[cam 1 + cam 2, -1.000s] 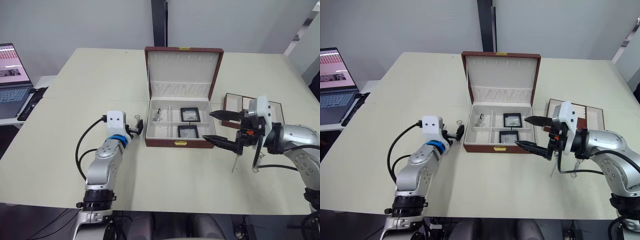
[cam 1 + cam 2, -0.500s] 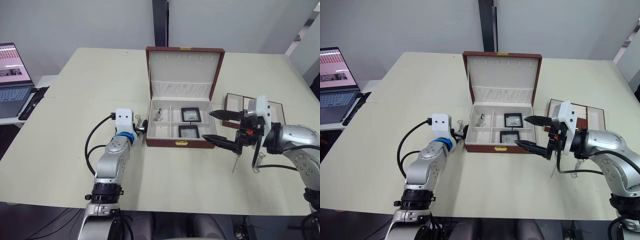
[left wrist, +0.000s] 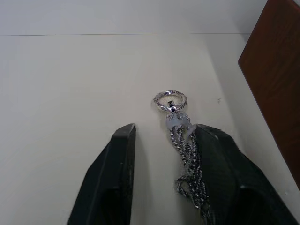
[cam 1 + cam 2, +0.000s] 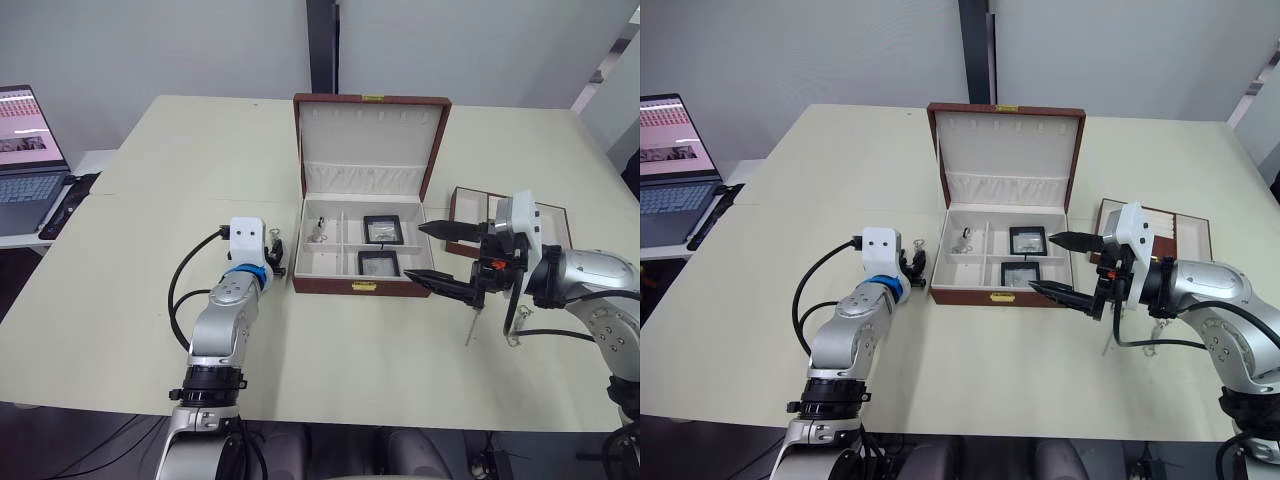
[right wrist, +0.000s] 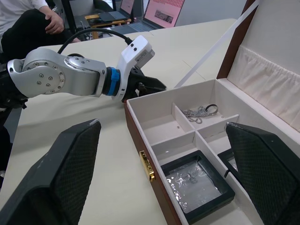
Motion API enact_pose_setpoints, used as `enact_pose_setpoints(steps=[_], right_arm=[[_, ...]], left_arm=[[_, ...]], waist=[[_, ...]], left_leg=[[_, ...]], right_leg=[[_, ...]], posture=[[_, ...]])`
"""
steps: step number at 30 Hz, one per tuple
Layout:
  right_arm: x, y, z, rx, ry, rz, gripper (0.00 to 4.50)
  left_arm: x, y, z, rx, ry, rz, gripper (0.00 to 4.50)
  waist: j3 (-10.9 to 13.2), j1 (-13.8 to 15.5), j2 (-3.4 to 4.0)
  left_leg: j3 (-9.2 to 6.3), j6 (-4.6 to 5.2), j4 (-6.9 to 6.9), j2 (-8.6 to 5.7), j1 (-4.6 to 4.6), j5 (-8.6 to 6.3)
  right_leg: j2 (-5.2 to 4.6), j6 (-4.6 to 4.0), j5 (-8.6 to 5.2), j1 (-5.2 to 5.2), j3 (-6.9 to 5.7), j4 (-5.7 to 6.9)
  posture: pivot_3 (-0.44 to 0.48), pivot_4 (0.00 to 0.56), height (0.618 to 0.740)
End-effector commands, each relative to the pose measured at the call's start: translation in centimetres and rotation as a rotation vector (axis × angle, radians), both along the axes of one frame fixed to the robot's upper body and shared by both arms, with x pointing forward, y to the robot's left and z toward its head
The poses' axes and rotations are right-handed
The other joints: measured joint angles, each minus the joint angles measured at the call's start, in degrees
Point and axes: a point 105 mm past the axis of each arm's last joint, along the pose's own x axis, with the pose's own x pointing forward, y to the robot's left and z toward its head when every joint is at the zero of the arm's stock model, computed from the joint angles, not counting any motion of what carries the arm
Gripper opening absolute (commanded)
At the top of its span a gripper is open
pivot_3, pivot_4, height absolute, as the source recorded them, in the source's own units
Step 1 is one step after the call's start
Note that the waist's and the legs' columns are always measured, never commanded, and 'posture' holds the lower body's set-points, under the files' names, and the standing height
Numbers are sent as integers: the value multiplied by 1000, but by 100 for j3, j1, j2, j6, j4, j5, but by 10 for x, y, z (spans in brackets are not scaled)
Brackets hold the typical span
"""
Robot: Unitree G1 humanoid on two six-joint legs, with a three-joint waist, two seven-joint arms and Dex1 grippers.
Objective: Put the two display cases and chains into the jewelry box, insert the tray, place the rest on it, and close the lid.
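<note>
Left wrist view shows the left gripper (image 3: 159,154) closing around a limp, slippery chain (image 3: 187,159) on the table (image 3: 70,93) beside the jewelry box (image 4: 365,190); pinching its bunched links seems safest. The right gripper (image 4: 428,252) hangs wide, empty.

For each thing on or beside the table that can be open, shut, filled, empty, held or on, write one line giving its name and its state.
jewelry box: lid open, upright.
display cases: two, inside the box's right compartments.
chain in box: in the back left compartment.
second chain: on the table between the closing fingers, not gripped.
tray: on the table, not inserted.
left gripper: partly closed, still closing.
right gripper: open, empty.
laptop: open, screen on.
</note>
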Motion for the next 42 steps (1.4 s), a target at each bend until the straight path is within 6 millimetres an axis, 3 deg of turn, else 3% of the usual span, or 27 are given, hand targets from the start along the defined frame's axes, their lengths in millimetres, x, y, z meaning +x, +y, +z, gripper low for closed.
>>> enact_pose_setpoints(steps=[1,4,14,21,32,36,42], right_arm=[[-5,3,9,1,-41,18,4500],[-5,2,9,3,-41,16,4500],[-1,0,12,6,-57,5,4500],[-1,-5,21,13,-79,4,4500],[-1,-22,29,-2,-97,-35,4500],[-5,-31,29,-16,-95,-64,4500],[-11,-44,29,-32,-91,-121,4500]], left_arm=[[0,-2,3,3,-9,-5,864],[0,-1,2,2,-5,-3,26],[-2,-5,16,-31,-52,-47,26],[-11,3,49,-51,-121,-131,26],[-44,19,106,-4,-145,-518,26],[-55,13,124,25,-137,-703,26],[-66,-3,135,58,-96,-938,26]], waist=[[0,0,0],[0,0,0],[0,-1,0],[0,-3,-1],[1,-16,0],[1,-8,-1],[2,-14,0]], left_leg=[[0,0,0,0,0,0],[0,0,0,0,0,0],[0,-1,0,0,0,0],[-2,-3,-1,2,-4,1],[-4,-3,-2,4,-3,1],[-6,2,-3,3,-4,-1],[-3,6,-4,3,-4,-4]], right_leg=[[0,0,0,0,0,0],[0,0,0,0,0,0],[0,0,0,0,-1,0],[0,0,0,-3,-2,-2],[2,0,0,-3,-3,-3],[2,0,0,-2,-6,-7],[5,0,0,-3,-4,-7]], posture=[[0,150,740],[0,150,740],[0,150,740],[0,150,740],[0,150,740],[0,150,740],[0,150,740]])
